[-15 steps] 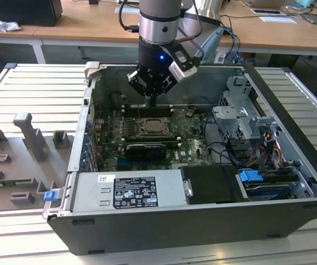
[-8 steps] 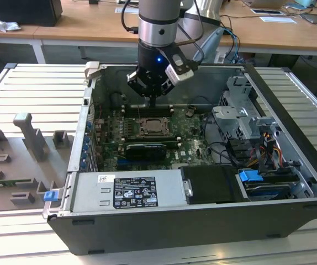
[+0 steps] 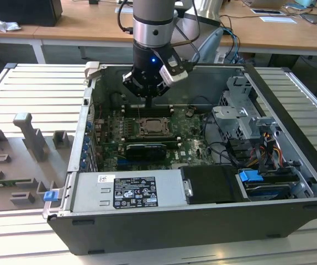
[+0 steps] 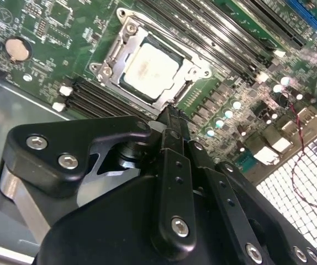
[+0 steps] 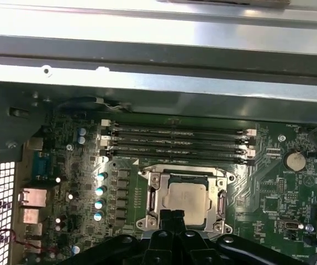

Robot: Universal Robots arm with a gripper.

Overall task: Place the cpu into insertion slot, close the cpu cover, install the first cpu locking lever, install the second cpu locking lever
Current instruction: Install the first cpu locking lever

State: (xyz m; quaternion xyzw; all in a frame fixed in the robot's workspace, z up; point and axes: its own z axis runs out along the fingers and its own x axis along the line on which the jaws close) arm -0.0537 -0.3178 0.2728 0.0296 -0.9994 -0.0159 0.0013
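Your arm reaches down into an open dark grey metal computer case [image 3: 291,165] lying on its side, and everything here is placed from the square black-framed insertion slot [image 3: 153,128] in the middle of the green circuit board [image 3: 189,141]. No writing can be made out: the white label [image 3: 134,192] on the grey power supply box, on the near side of the slot in the exterior view, carries print too small to tell. The black two-fingered gripper [image 3: 149,101] hangs just above the slot's far edge; in the second wrist view its fingers [image 4: 172,124] are pressed together into one narrow tip, pinching nothing, with that tip just beside the slot's frame. Whether it touches the frame cannot be told. The small square chip with a pale silver-beige metal face, the cpu [image 4: 148,67], already sits inside the slot. The silver-grey metal cpu cover [image 5: 156,200] with its square cut-out lies closed around the chip, so the pale face shows through the opening. Beside the slot run long black memory sockets [image 5: 178,139], and a round silver coin battery [image 5: 295,160] sits further along the board. The case rests on a pale ribbed metal bench [image 3: 31,94]; grey fixture blocks [image 3: 31,135] stand on it toward the exterior view's left of the slot. Beyond, wooden desks [image 3: 258,27] cross the room.
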